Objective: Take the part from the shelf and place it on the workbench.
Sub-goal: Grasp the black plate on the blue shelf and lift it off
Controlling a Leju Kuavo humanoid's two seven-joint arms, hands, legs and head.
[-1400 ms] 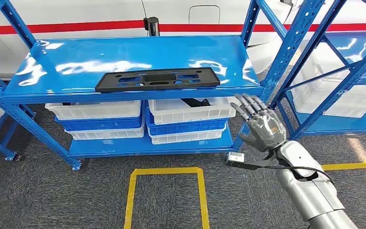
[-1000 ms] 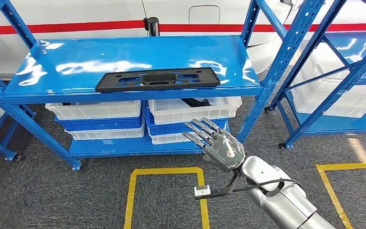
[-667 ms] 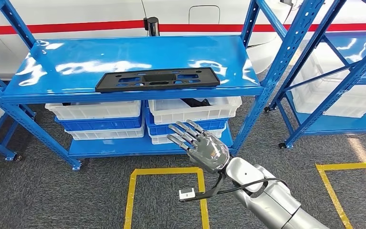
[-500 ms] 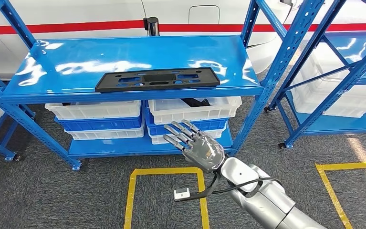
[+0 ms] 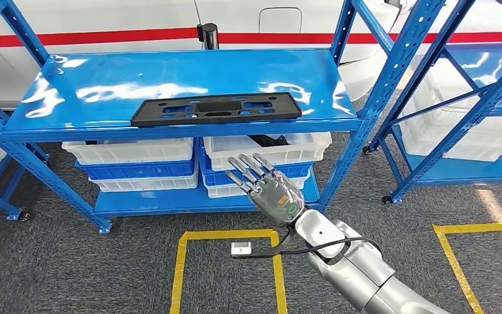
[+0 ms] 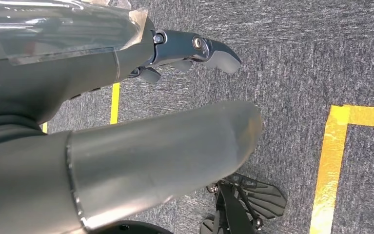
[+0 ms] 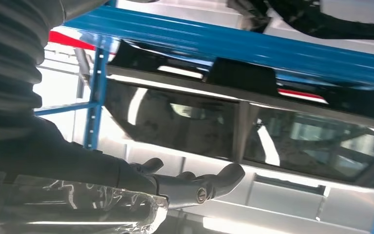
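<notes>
One black part point(image 5: 216, 108) lies flat on the top shelf point(image 5: 169, 75) of the blue rack, close to that shelf's front edge and roughly midway along it, with nothing touching it. Six bins sit on the lower shelf point(image 5: 163, 200) in two stacks of three: at the left a white bin point(image 5: 129, 150) on a blue bin point(image 5: 137, 170) on a white one, at the right another white bin point(image 5: 266, 152) with a blue bin point(image 5: 254, 175) and a white one under it. Something dark lies inside the upper right white bin; what it is cannot be told.

One hand shows in the head view: the right hand point(image 5: 269, 188), raised in front of the right-hand stack of bins and below the top shelf's front edge. Its fingers point(image 5: 245, 167) are stretched out straight and apart, pointing up toward the shelf, and it holds nothing and touches nothing. In the right wrist view the fingers point(image 7: 209, 184) reach out under the blue shelf edge point(image 7: 253, 46), well apart from it.

The left hand point(image 6: 185, 53) hangs over grey carpet point(image 6: 302, 58) marked with yellow tape point(image 6: 328, 165); whether its fingers are spread or curled cannot be told.
</notes>
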